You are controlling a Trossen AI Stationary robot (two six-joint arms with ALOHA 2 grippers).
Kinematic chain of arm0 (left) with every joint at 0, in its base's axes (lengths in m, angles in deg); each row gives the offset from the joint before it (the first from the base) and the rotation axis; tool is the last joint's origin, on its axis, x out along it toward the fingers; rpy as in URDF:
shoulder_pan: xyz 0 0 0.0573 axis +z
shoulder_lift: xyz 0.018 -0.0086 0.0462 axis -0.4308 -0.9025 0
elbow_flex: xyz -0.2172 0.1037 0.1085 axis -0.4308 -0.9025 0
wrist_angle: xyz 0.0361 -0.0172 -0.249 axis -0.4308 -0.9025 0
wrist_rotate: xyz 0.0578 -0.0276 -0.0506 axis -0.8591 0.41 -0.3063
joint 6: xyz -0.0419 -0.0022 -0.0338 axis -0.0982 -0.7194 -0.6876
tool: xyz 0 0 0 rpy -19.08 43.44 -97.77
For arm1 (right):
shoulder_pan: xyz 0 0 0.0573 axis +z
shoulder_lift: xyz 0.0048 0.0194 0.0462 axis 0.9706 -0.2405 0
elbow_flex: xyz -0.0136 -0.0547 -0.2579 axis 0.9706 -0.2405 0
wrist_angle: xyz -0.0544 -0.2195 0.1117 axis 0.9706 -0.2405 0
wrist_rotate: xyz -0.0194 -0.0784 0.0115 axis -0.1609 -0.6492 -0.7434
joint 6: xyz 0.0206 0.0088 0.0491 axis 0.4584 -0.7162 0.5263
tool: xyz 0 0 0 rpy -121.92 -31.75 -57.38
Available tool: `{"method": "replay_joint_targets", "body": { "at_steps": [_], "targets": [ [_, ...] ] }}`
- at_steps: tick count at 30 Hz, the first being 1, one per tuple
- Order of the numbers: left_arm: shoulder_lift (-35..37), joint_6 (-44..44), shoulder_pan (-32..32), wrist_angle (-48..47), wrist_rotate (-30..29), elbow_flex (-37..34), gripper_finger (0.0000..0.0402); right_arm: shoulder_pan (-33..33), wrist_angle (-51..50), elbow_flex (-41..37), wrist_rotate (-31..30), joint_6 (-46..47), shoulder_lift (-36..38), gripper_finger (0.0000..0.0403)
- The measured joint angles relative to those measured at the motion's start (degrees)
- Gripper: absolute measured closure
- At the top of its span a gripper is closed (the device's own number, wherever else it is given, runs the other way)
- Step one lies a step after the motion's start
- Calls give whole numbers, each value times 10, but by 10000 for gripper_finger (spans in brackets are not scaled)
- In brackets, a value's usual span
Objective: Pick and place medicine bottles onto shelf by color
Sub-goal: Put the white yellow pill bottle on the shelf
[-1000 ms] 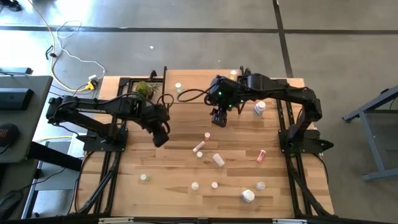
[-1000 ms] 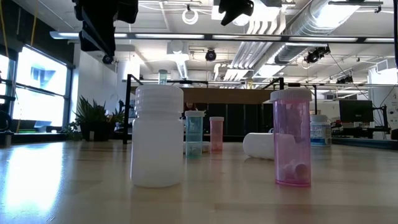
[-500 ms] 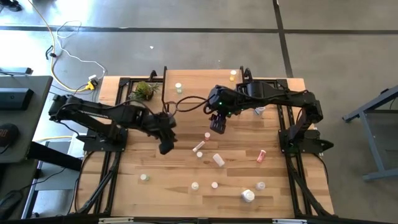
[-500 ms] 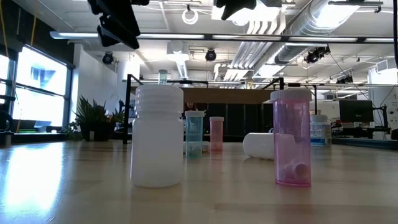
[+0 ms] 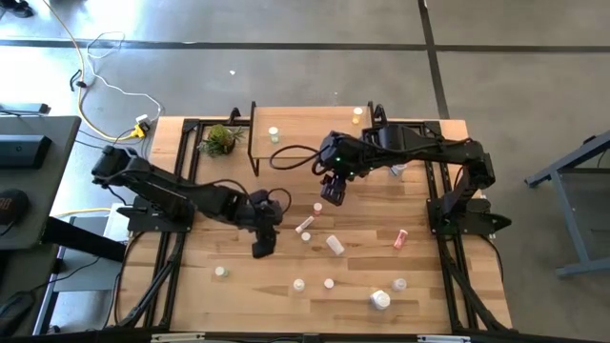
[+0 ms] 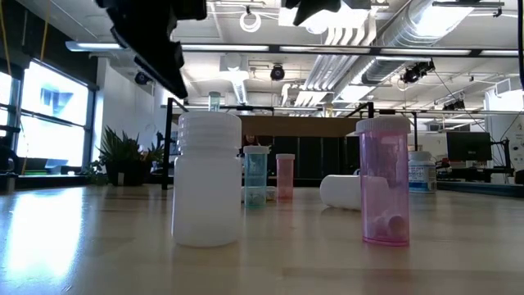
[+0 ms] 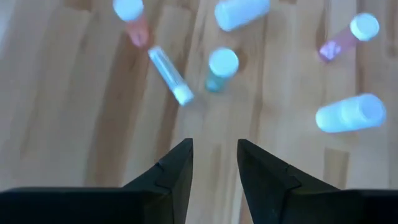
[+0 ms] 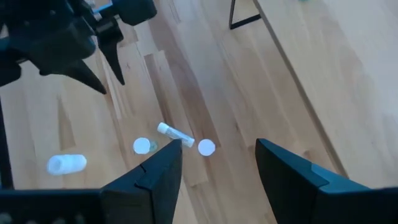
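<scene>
In the high view the left gripper (image 5: 262, 245) hangs over the middle of the tabletop (image 5: 191, 276), its arm reaching in from 9 o'clock. Its fingers stand a little apart and hold nothing, as the left wrist view shows (image 7: 214, 163). Ahead of those fingers lie a thin clear bottle on its side (image 7: 170, 76) and an upright teal bottle with a white cap (image 7: 220, 67), close together but not touching the gripper. In the high view the thin clear bottle (image 5: 304, 224) lies at about 2 o'clock from the left gripper, near it, with the teal bottle (image 5: 306, 236) just beside.

The right gripper (image 5: 330, 191) hovers above the tabletop's centre, toward 12 o'clock from the thin bottle, its fingers about half open and empty (image 8: 214, 163). A pink bottle (image 5: 317, 206) stands just below it on the tabletop.

A fallen white bottle (image 5: 335, 245) lies at 3 o'clock from the left gripper, and a red bottle (image 5: 400, 238) lies on its side farther toward 3 o'clock. A larger white bottle (image 5: 380, 300) sits near the 5 o'clock edge.

The shelf (image 5: 310, 121) stands at the 12 o'clock edge of the tabletop, carrying a white-capped bottle (image 5: 274, 133) and an orange bottle (image 5: 357, 113). A small green plant (image 5: 221, 138) sits beside the shelf.
</scene>
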Motion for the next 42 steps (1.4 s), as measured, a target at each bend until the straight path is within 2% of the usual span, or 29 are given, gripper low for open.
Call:
{"method": "replay_joint_targets", "body": {
  "at_steps": [3, 8, 15, 18, 21, 26, 30, 37, 42],
  "targets": [
    [9, -30, -14, 20, 5, -44, 294, 5, -1, 0, 0, 2, 0, 208],
    [26, -48, -23, 116, -17, -111, 299, 13, 0, 0, 0, 1, 0, 208],
    [27, 10, -12, 307, -43, -187, 300, 14, 2, 0, 0, 12, 0, 208],
    [24, 24, 2, 361, -43, -208, 300, 14, 1, 0, 0, 12, 0, 208],
    [24, 20, 20, 371, -40, -215, 300, 14, 1, 0, 0, 12, 0, 208],
    [24, 14, 53, 370, 22, -215, 295, 14, 1, 0, 0, 11, 0, 208],
    [24, 17, 70, 370, 40, -215, 276, 14, 1, 0, 0, 11, 0, 208],
    [17, 57, 72, 383, 0, -215, 232, 14, 1, 0, 0, 11, 0, 208],
    [-17, 54, 72, 438, -2, -215, 222, 14, 1, 0, 0, 13, 0, 208]
  ]
}}
